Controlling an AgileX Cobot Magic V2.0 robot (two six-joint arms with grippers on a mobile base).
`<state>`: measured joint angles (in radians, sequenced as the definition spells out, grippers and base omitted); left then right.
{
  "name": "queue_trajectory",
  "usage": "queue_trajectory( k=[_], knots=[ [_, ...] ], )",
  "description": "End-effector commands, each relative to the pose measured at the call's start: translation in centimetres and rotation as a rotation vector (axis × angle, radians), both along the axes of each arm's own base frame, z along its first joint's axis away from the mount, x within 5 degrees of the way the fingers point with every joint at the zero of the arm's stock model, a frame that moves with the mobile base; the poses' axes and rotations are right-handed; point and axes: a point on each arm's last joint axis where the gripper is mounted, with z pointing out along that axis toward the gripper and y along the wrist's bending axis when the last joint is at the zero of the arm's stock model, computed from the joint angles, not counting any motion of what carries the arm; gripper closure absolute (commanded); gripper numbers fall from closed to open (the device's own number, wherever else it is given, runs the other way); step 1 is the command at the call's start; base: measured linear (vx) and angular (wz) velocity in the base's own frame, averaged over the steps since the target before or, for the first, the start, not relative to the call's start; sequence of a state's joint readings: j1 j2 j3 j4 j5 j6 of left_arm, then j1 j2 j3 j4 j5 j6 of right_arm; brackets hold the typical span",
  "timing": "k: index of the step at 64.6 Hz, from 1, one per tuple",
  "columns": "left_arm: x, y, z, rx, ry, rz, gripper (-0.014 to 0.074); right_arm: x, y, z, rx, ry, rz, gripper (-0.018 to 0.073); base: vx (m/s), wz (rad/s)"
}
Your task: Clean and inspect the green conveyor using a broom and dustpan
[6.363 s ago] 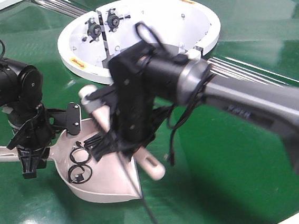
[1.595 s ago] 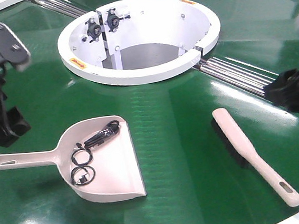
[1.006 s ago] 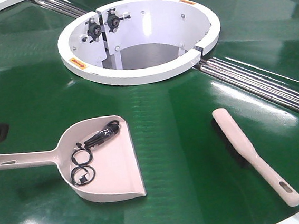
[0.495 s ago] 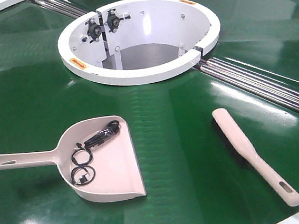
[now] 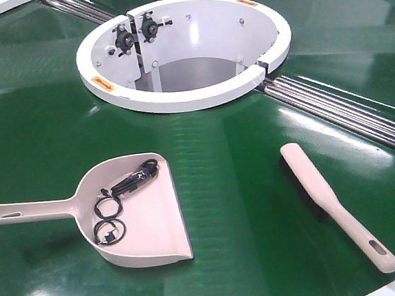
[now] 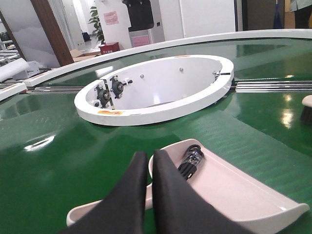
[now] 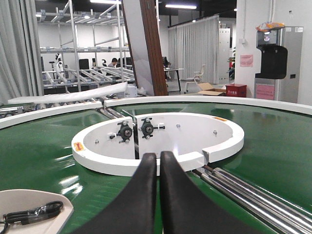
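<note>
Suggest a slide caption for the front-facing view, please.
Dustpan holding black debris and broom lie apart on the green conveyor.

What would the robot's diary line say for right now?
left gripper: shut, empty | right gripper: shut, empty | dustpan: on green conveyor, black bits inside | broom: lying flat, apart

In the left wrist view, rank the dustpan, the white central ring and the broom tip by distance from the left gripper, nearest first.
From the left gripper:
1. The dustpan, directly under and just right of the fingertips.
2. The white central ring, ahead across the green conveyor.
3. The broom, only its end showing at the far right edge; its rank against the ring's near rim is close.
</note>
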<state>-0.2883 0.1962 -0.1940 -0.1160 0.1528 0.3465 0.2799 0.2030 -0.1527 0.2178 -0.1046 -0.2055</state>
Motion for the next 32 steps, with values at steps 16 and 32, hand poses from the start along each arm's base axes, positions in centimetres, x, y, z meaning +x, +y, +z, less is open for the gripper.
queue_trajectory(
  k=[16,32],
  knots=[
    [-0.05,0.13,2.40,-0.072,-0.150,0.011,0.0604,-0.07,-0.18,1.60,0.019,-0.096,-0.018,0.0568,0.00,0.00],
    [-0.05,0.13,2.40,-0.072,-0.150,0.011,0.0603,-0.07,-0.18,1.60,0.019,-0.096,-0.018,0.0568,0.00,0.00]
  ],
)
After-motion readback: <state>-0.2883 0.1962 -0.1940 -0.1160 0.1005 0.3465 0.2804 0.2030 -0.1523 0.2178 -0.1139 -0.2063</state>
